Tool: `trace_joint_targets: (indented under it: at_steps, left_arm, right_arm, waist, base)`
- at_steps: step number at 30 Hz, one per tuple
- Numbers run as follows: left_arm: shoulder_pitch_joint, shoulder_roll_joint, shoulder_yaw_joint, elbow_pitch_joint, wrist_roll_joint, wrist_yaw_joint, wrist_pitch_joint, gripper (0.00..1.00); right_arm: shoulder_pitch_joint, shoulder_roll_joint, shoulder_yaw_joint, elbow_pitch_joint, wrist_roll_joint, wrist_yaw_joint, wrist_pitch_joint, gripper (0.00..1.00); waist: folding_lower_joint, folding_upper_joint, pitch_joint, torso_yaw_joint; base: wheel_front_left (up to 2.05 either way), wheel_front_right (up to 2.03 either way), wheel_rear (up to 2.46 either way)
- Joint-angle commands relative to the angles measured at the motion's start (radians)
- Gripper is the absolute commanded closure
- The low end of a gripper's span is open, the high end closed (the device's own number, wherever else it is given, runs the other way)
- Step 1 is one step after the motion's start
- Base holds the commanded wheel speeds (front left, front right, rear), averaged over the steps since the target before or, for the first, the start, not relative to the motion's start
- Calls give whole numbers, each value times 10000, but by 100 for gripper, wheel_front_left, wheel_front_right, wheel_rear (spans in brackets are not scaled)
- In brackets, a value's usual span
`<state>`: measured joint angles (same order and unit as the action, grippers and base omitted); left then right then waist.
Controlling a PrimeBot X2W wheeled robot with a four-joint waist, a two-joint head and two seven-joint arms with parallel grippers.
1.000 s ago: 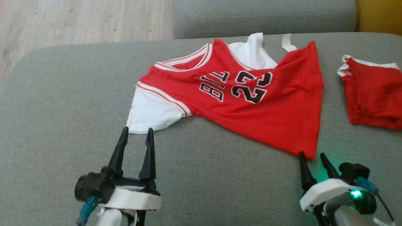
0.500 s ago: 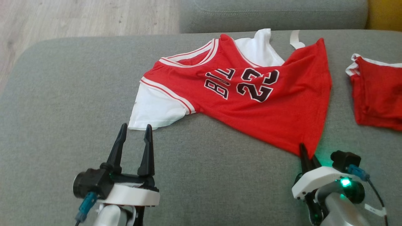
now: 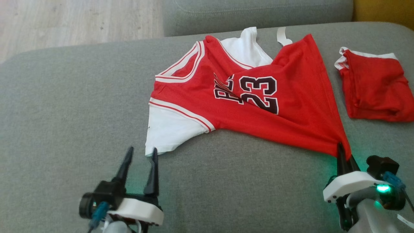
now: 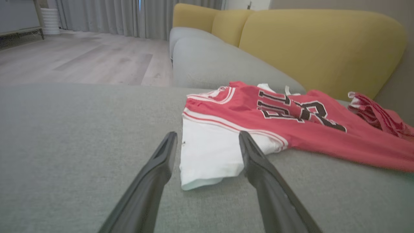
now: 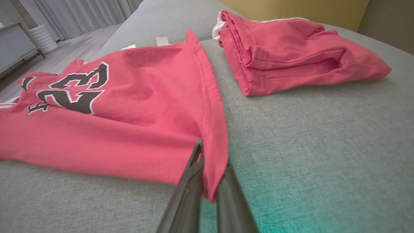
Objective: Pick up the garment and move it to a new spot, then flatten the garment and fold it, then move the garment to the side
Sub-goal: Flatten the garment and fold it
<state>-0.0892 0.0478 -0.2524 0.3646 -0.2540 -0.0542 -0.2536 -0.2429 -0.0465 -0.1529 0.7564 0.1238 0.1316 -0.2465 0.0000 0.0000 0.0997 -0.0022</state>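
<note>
The garment [image 3: 258, 106] is a red jersey with white sleeves and a black 23, spread crumpled on the grey sofa seat [image 3: 64, 113]. My right gripper [image 3: 344, 155] is shut on its near right hem corner; in the right wrist view the red hem [image 5: 213, 155] is pinched between the two fingers. My left gripper [image 3: 140, 153] stands open just short of the white sleeve [image 3: 168, 132]. In the left wrist view that sleeve's edge [image 4: 207, 155] lies between the spread fingers, apart from them.
A second red garment [image 3: 372, 90], folded, lies at the right of the seat, close to the jersey's right edge. A grey backrest cushion [image 3: 252, 13] runs along the far side, with yellow cushions [image 4: 307, 42] behind. Wooden floor [image 3: 64, 22] lies beyond the far left.
My right gripper has shut on the jersey's hem corner and drawn it to the right, stretching the red cloth. The left gripper stays open by the sleeve. The head camera has shifted.
</note>
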Motion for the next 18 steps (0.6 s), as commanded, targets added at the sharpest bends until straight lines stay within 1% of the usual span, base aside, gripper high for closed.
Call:
trace_joint_targets:
  at_steps: [1,5,8,12,15,18]
  left_arm:
    - [-563,24,223,-47,59,-9,-82,0]
    - [-1103,24,90,1221,-34,50,68,0]
    - [-1560,24,108,1949,-345,71,297,0]
    - [-2100,24,146,2800,-609,264,642,0]
    - [-2376,46,52,3455,-544,431,1067,0]
    - [-2580,69,-5,3914,-535,488,1350,0]
  right_arm:
    - [-253,-37,257,-384,59,-9,-42,100]
    - [-312,-37,590,-590,197,-9,-9,100]
    - [-309,-37,883,-745,242,-9,11,100]
    - [-289,-37,1117,-916,359,-9,60,100]
    - [-267,-37,1193,-1020,416,-9,116,100]
    - [-253,-37,1216,-1115,469,-9,152,100]
  waist:
    - [0,0,67,-55]
    - [0,0,204,-149]
    - [0,0,318,-225]
    - [0,0,435,-292]
    - [0,0,507,-336]
    - [0,0,565,-361]
  base:
    - [0,0,0]
    - [0,0,0]
    - [0,0,0]
    - [0,0,0]
    - [0,0,0]
    - [0,0,0]
